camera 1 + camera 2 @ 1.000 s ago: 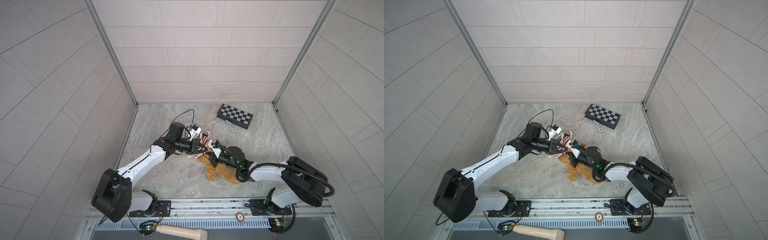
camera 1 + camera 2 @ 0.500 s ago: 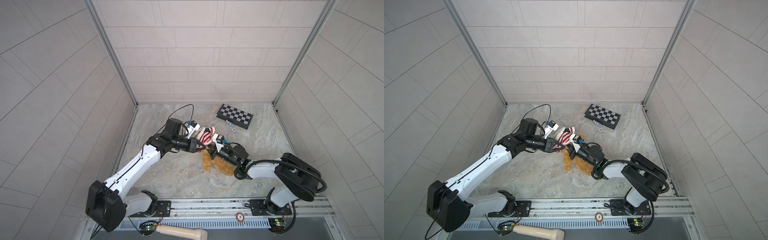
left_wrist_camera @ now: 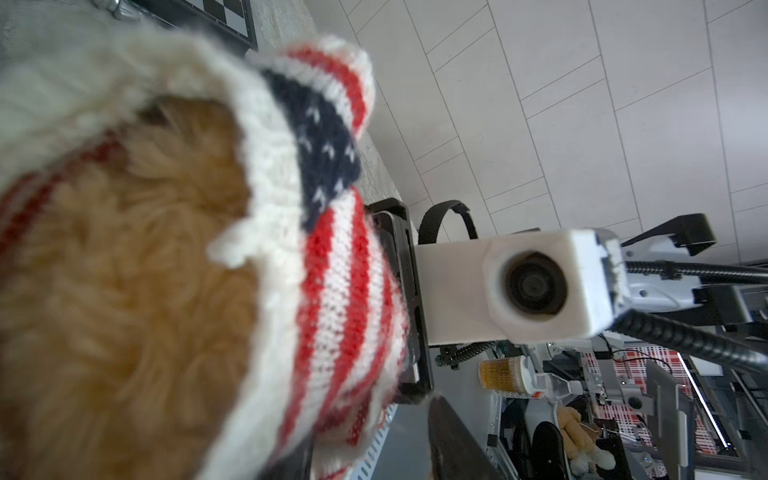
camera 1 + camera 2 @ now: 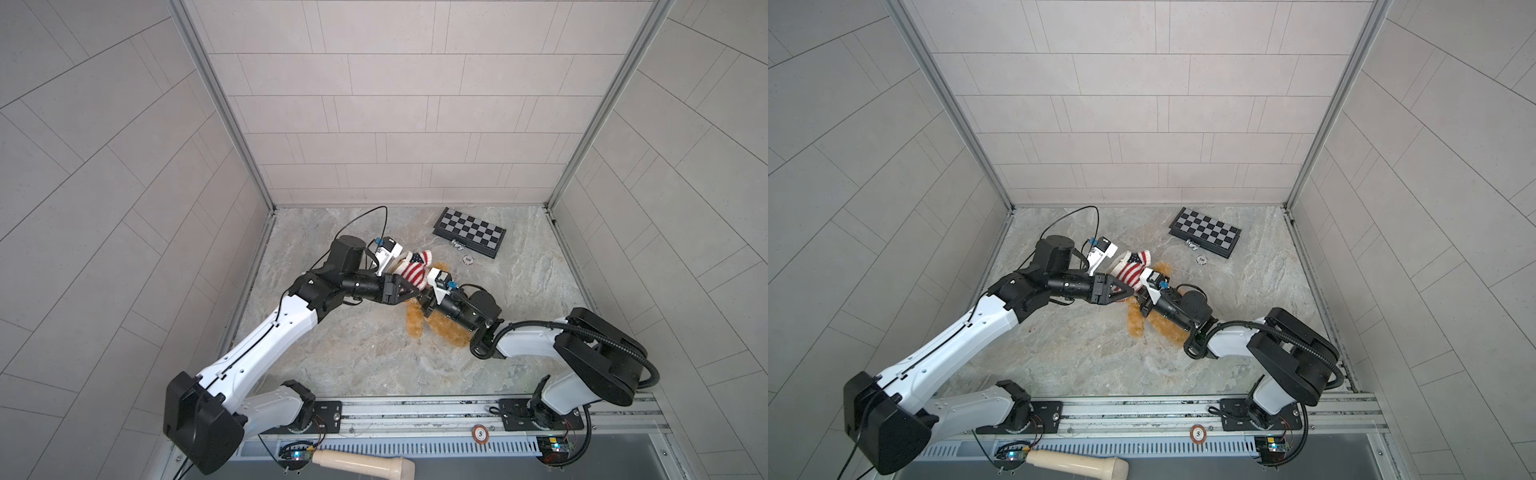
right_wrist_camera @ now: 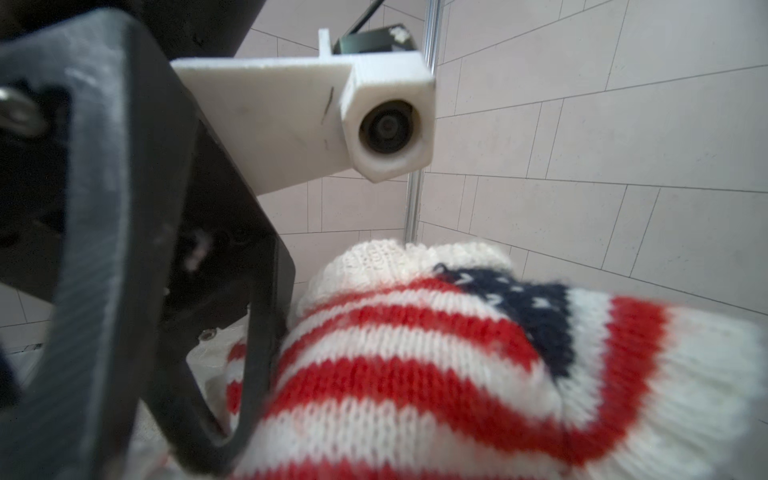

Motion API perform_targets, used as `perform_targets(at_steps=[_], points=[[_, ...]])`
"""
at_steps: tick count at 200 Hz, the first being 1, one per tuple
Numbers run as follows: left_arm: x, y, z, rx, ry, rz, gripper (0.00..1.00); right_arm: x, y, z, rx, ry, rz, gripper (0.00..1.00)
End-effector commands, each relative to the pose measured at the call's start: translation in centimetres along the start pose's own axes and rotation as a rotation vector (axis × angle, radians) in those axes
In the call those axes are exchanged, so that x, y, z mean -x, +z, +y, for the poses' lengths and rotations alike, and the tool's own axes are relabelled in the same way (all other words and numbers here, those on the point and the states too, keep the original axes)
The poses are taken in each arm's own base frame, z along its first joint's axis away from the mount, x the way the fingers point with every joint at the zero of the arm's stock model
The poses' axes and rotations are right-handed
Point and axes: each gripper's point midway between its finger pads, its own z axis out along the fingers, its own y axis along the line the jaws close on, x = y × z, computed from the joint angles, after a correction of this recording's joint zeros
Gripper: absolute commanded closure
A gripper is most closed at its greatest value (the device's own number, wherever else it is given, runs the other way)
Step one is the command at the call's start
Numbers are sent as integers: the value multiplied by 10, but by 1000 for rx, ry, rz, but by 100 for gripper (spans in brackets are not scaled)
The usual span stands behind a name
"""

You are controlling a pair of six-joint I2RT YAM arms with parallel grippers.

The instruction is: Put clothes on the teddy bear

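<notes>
The golden-tan teddy bear [image 4: 415, 328] [image 4: 1136, 324] lies mid-table, its legs toward the right. The flag-pattern sweater [image 4: 413, 272] [image 4: 1131, 270] is pulled over its head and upper body. From the left, my left gripper [image 4: 413, 294] [image 4: 1130, 293] [image 3: 370, 432] reaches the sweater's lower hem; its jaws stand apart, with the hem [image 3: 345, 291] hanging loosely beside one finger and bear fur [image 3: 124, 291] showing inside the opening. My right gripper [image 4: 426, 306] [image 4: 1142, 307] faces it from the right, shut on the hem. Stretched knit [image 5: 415, 374] hides its fingers in the right wrist view.
A folded chessboard [image 4: 469, 232] lies at the back right, with a poker chip [image 4: 468, 259] and a small metal piece [image 4: 457, 245] in front of it. Tiled walls close three sides. Another chip [image 4: 480, 433] sits on the front rail, and a wooden handle [image 4: 365, 461] lies below it.
My left gripper's jaws have opened from shut on the sweater. Both arms and the bear have shifted toward the back of the table. The right gripper's grip is unchanged.
</notes>
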Motion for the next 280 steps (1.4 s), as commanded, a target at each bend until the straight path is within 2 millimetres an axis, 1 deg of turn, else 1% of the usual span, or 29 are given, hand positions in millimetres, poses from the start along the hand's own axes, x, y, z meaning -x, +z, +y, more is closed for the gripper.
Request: perform_targets(at_steps=[1,20,30,41,45,60,68,77,82,90,95,104,114,128,148,154,177,200,209,224,242,250,257,267,280], points=[[9,-21,-38,-68,81,-42,51,43,-9,0,-6,-69,-136,100],[7,-35,-46,-49,105,-43,49,54,-15,-1,-4,-88,-163,100],[8,-43,-50,-43,119,-45,46,59,-18,-2,4,-89,-175,100],[11,-51,-62,-69,146,-66,42,65,-20,-2,14,-91,-188,100],[19,-58,-60,-63,143,-99,41,67,-21,-3,16,-93,-192,100],[36,-75,-70,-73,152,-191,38,71,-23,-1,41,-101,-203,100],[48,-83,-67,-47,129,-239,38,73,-25,3,69,-101,-209,100],[62,-90,-60,-9,78,-274,44,77,-27,7,106,-103,-219,100],[67,-92,-56,9,48,-279,50,81,-29,9,124,-102,-227,100],[72,-90,-48,56,14,-266,57,85,-32,11,146,-104,-238,100],[73,-87,-45,82,4,-249,59,89,-34,14,162,-107,-247,100],[73,-80,-44,104,6,-222,61,94,-36,19,196,-119,-260,100],[69,-70,-45,128,27,-183,61,97,-38,22,222,-128,-266,100],[59,-57,-39,155,35,-120,65,98,-38,27,255,-146,-262,100],[53,-52,-22,216,31,-96,69,100,-38,32,289,-161,-266,100],[47,-45,-28,194,48,-74,69,100,-38,34,297,-160,-269,100],[43,-38,-32,173,62,-54,70,99,-34,33,298,-163,-265,100],[32,-28,-34,154,73,-9,69,94,-30,31,289,-176,-254,100],[30,-28,-34,154,77,-6,68,90,-29,30,288,-181,-241,100],[30,-32,-33,183,84,-13,66,85,-28,29,281,-187,-228,100],[31,-42,-32,235,106,-22,50,80,-28,26,273,-188,-214,100],[32,-47,-32,265,117,-29,46,79,-29,24,269,-188,-213,100],[33,-52,-30,295,127,-37,44,79,-30,22,265,-187,-214,100],[33,-59,-25,347,136,-46,45,78,-30,21,262,-187,-212,100],[30,-60,-20,375,139,-38,58,79,-29,21,261,-190,-212,100]])
